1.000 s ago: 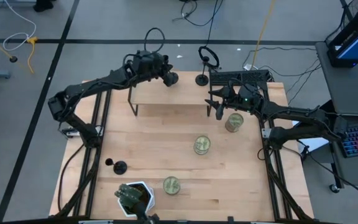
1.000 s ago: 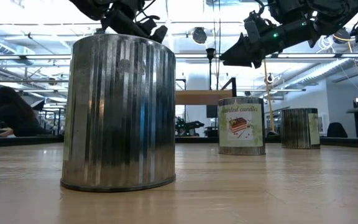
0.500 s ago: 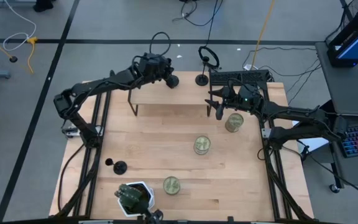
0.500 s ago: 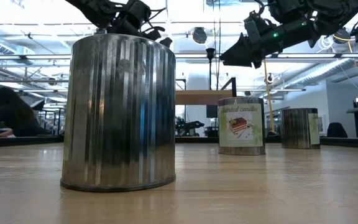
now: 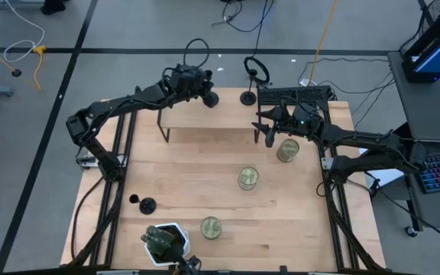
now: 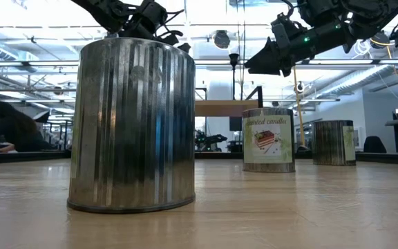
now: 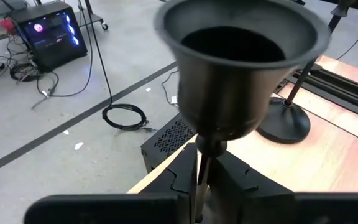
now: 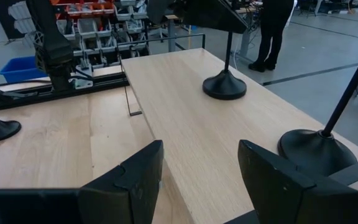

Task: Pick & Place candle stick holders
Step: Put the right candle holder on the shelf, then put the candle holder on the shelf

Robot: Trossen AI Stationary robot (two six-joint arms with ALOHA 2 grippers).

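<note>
My left gripper (image 5: 195,84) is over the raised wooden shelf (image 5: 228,114) at the table's far side, shut on a black candle stick holder (image 5: 210,98). That holder's cup (image 7: 241,50) fills the left wrist view. A second holder (image 5: 248,97) stands by its disc base on the shelf just to the right. A third holder (image 5: 145,204) stands on the table near the left edge. My right gripper (image 5: 268,134) hangs open and empty in front of the shelf, beside a tin (image 5: 287,150). My left gripper pinches the holder's thin stem (image 7: 202,163) between its two fingers, just under the cup. In the right wrist view the stem stands upright below the gripper. The disc base (image 8: 224,86) looks set on the shelf top.
Two more pale tins (image 5: 248,177) (image 5: 210,227) stand on the table, the nearer one large in the low view (image 6: 131,124). A white pot with a green plant (image 5: 165,243) is at the near left. A black perforated box lies beside the shelf's right end.
My left gripper has shifted a little toward the table's right edge over the shelf, still shut on the holder, then kept still. The holder's base stays at about the same spot on the shelf.
</note>
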